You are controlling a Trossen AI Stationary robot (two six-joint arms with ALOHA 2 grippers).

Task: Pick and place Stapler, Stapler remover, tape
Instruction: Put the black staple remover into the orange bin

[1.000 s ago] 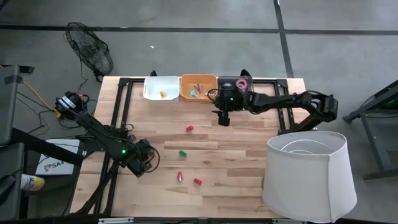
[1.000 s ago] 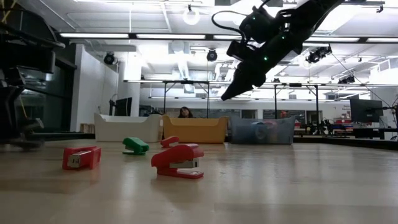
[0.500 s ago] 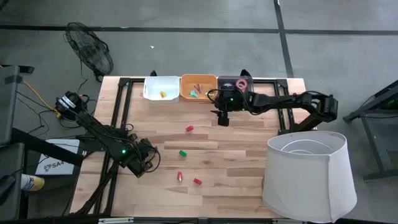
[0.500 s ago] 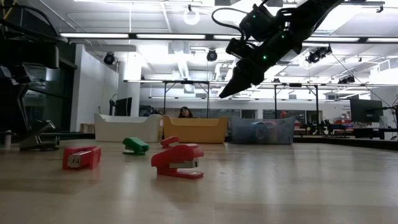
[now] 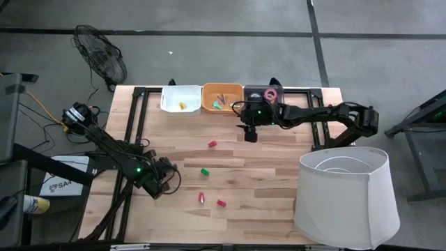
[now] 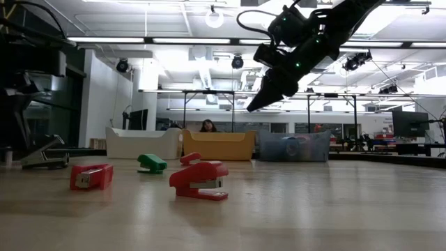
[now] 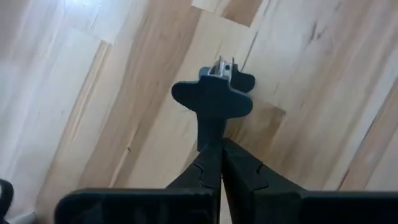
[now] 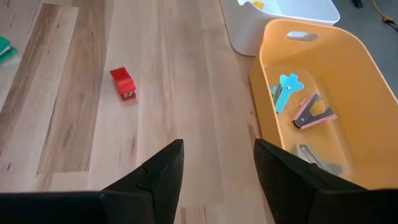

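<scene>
Left wrist view — left tool [image 7: 214, 163] closed near black staple remover [image 7: 213, 98] (over table)

Pale streaked wooden table [image 5: 279, 174] carries red staplers [image 5: 220, 203] and one green stapler [image 5: 205, 171]; white bin [image 5: 169, 106], orange bin [image 5: 206, 106] at far edge; black stapler remover [image 7: 213, 99].

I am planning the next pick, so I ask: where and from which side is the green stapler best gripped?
Probably across its body near the middle, with the claw coming straight down from above. The green stapler rests flat on the table and nothing touches it, so both its long sides look free for the fingers.
</scene>
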